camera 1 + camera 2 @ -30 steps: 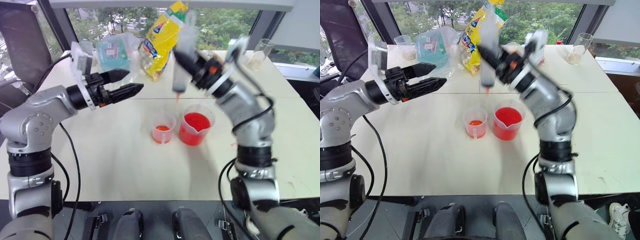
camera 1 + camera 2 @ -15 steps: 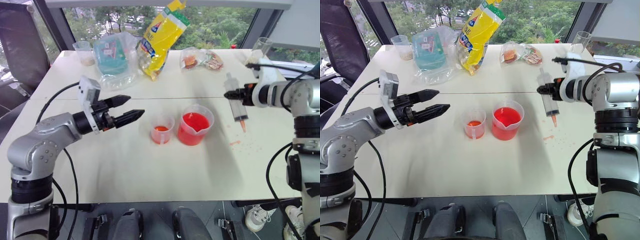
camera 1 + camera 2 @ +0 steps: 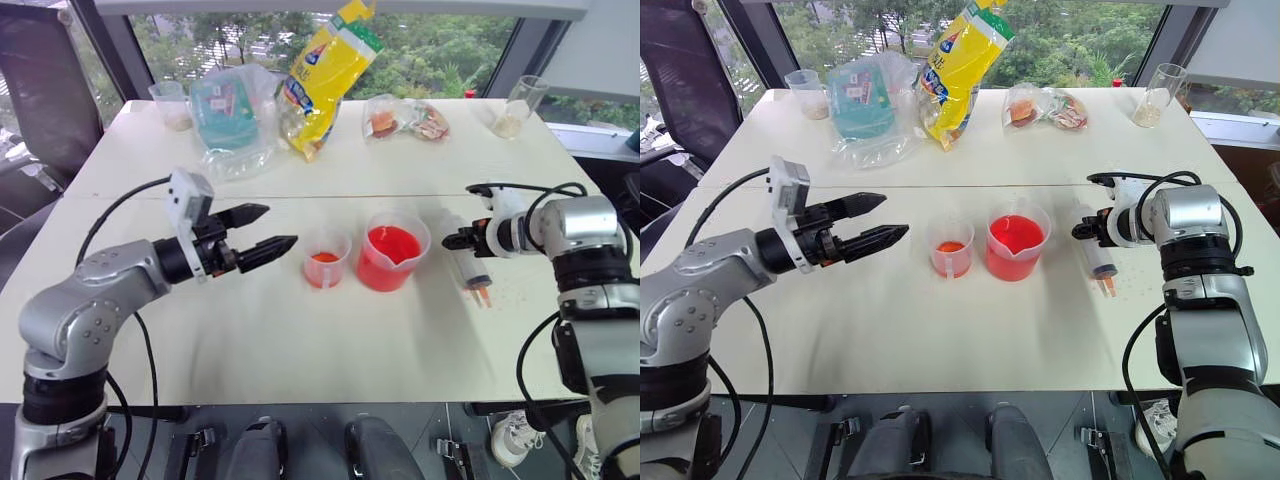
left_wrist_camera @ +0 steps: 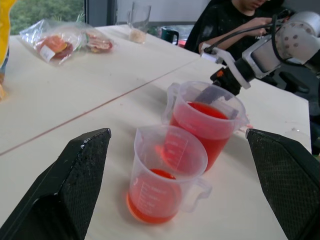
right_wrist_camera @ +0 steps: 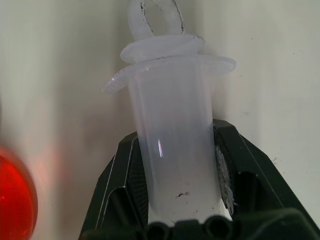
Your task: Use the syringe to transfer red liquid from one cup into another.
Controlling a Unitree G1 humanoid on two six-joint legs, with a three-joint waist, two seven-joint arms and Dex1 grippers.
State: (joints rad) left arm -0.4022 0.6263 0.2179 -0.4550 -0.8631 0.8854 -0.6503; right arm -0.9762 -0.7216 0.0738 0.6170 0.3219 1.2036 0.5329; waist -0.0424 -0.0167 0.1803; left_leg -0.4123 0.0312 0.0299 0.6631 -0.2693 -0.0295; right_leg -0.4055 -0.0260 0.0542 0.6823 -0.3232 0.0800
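Your right gripper (image 3: 1090, 228) sits at the right of the frame, its two black fingers clamped on the barrel of the syringe (image 3: 1098, 258) — the wrist view shows the clear barrel wedged tight between the pads, with the flange and thumb ring beyond them. The syringe slants down toward the table (image 3: 940, 330), its orange-red tip low over the surface, among a few red specks, to the right of the beaker (image 3: 1016, 241).

The beaker stands at the centre of the frame, holding red liquid (image 3: 1016, 234). Just beside it on its left is the smaller cup (image 3: 950, 247), with only a shallow orange-red layer at the bottom. The two cups stand close together, but you cannot tell whether they touch.

Your left gripper (image 3: 872, 222) hovers at centre left — fingers spread wide, holding nothing, pointed toward the small cup.
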